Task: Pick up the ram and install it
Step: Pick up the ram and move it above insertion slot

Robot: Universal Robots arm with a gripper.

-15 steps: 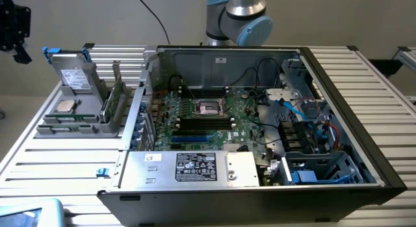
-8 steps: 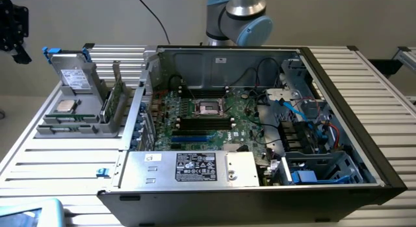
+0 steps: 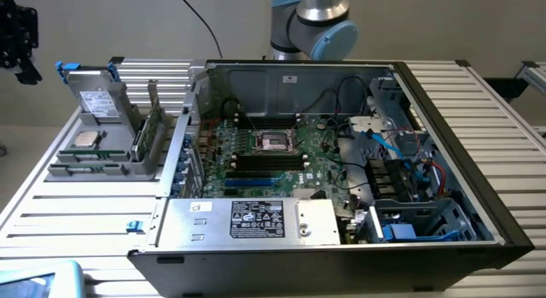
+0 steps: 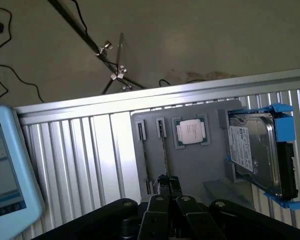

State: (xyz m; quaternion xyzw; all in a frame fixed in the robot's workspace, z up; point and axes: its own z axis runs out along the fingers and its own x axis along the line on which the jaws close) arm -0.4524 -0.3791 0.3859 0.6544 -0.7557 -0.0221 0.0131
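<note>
Two rams stand on their long edges in slots of the grey parts holder (image 3: 94, 170), next to the processor chip (image 3: 84, 139) and the hard drive (image 3: 101, 101), and outside the open computer case (image 3: 477, 183). The gripper (image 3: 24, 68) hangs well above the holder carrying nothing; I cannot tell whether the jaws are parted or closed. Judgement for the pick: centre on one stick's thin top edge (image 4: 164, 152), set the jaws square across its flat faces, grip mid-length, and lift straight up so that it does not bind in the slot.
</note>
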